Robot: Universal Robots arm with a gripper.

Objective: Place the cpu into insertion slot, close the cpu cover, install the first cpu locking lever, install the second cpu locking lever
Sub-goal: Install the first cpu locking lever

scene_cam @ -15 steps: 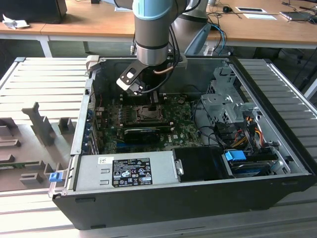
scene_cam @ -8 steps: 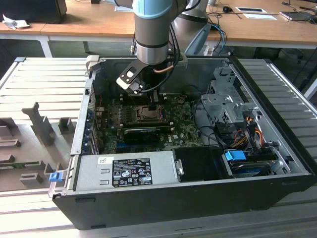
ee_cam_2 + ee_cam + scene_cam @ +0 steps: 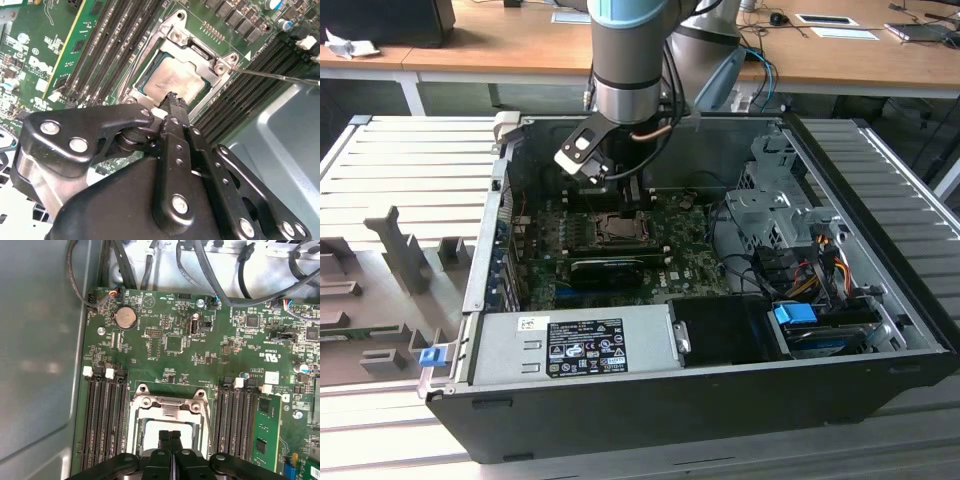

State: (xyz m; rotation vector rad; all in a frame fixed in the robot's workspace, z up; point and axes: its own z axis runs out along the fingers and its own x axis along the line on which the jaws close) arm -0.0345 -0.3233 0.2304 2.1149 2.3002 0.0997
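My gripper (image 3: 172, 100), pinched shut on nothing, sits just over the chip (image 3: 175, 80). The cover (image 3: 194, 44) looks down, so I'd press gently and squarely.

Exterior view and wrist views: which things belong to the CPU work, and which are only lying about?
For the job:
cpu
cpu cover
insertion slot
claw, shut, just above the cpu

Just there:
coin battery
memory slots
power supply
long black card
cables
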